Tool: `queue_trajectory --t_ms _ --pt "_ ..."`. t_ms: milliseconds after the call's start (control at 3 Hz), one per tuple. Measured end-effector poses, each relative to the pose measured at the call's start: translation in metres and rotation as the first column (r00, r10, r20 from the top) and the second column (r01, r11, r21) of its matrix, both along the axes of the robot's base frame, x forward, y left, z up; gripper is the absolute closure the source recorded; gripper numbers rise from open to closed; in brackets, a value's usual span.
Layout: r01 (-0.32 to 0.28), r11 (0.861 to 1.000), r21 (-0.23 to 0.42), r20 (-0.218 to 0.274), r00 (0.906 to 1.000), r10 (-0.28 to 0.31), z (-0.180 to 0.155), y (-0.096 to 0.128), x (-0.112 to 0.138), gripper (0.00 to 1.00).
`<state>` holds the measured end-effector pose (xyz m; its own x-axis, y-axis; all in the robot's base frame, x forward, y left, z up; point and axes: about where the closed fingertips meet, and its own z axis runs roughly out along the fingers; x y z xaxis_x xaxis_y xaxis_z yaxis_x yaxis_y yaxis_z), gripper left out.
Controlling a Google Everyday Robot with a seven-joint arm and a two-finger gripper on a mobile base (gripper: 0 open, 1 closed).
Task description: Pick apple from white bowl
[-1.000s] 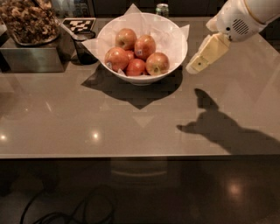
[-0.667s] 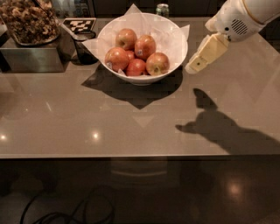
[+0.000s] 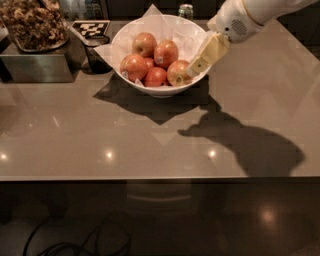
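Observation:
The white bowl (image 3: pixel 159 90), lined with white paper, stands at the back middle of the grey table. It holds several apples. The red-orange apple (image 3: pixel 178 73) with a yellow-green patch at its stem lies at the bowl's right front. A redder apple with a small sticker (image 3: pixel 166 53) lies behind it. My gripper (image 3: pixel 194 68), cream-coloured on a white arm, reaches in from the upper right. It hangs over the bowl's right rim, with its tip right beside the red-orange apple. I cannot tell whether it touches the apple.
A small dark cup (image 3: pixel 95 52) stands just left of the bowl. A metal box topped with a tray of brown snacks (image 3: pixel 33 31) is at the far left. A black-and-white marker card (image 3: pixel 90 27) and a can (image 3: pixel 185 10) are at the back.
My gripper has moved left, from beside the bowl's right side to over its right rim, next to the red-orange apple. The bowl and apples have not moved.

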<state>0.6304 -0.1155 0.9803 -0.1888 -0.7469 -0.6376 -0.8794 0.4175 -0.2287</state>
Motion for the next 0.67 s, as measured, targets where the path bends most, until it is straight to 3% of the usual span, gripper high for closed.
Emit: queue_trajectory --t_ms 667 --pt "-0.023 0.997 0.069 0.006 0.9997 0.023 -0.007 0.038 0.033 0.08"
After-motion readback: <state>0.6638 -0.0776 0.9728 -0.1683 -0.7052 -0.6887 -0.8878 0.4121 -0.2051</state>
